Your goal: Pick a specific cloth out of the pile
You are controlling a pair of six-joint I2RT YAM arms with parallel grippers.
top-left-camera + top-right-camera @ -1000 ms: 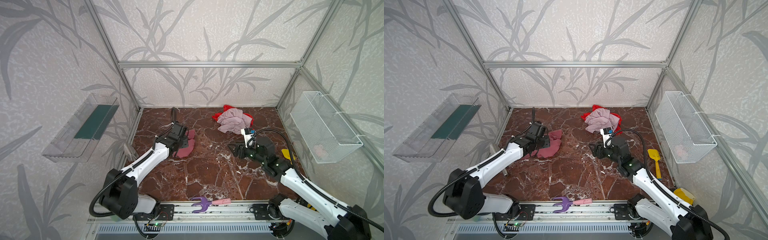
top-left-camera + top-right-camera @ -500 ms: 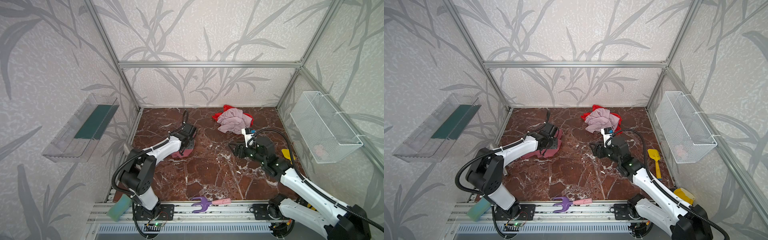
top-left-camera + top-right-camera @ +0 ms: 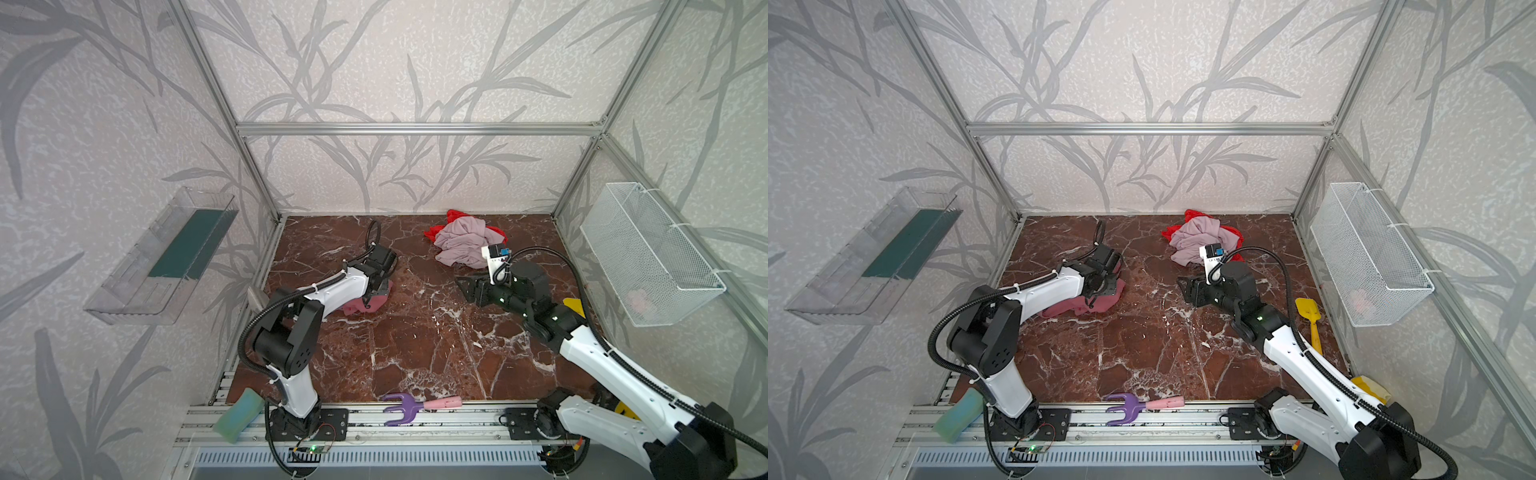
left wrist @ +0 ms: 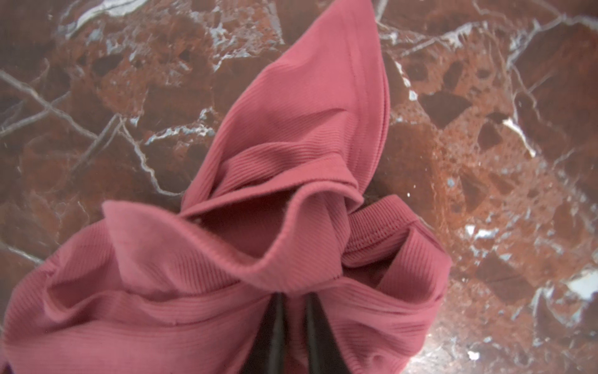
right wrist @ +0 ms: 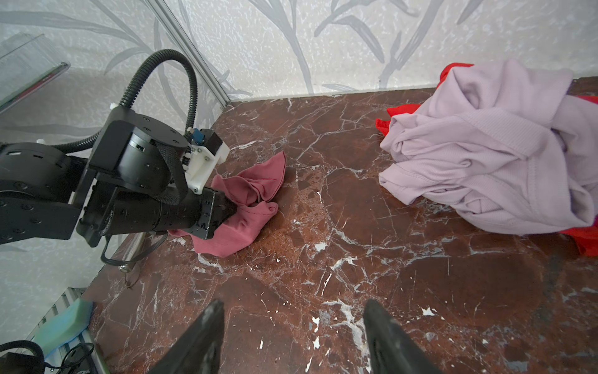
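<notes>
Cloth (image 4: 291, 145), dusty-rose and ribbed, lies bunched on the marble surface (image 3: 415, 340), well apart from the pile (image 3: 463, 243) of lilac and red fabric at the back. Left gripper (image 4: 295, 301) is clamped on its fold, likely to carry it off; right gripper (image 5: 293, 311) hangs parted and empty.

A purple rake (image 3: 415, 406) lies at the front edge, a yellow shovel (image 3: 1312, 327) near the wire basket (image 3: 1370, 257).

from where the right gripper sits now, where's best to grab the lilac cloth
Pinch the raised front folds of the lilac cloth, approaching from the side facing the open right gripper. It lies on top there; the red cloth shows only at the edges, so likely stays behind.
</notes>
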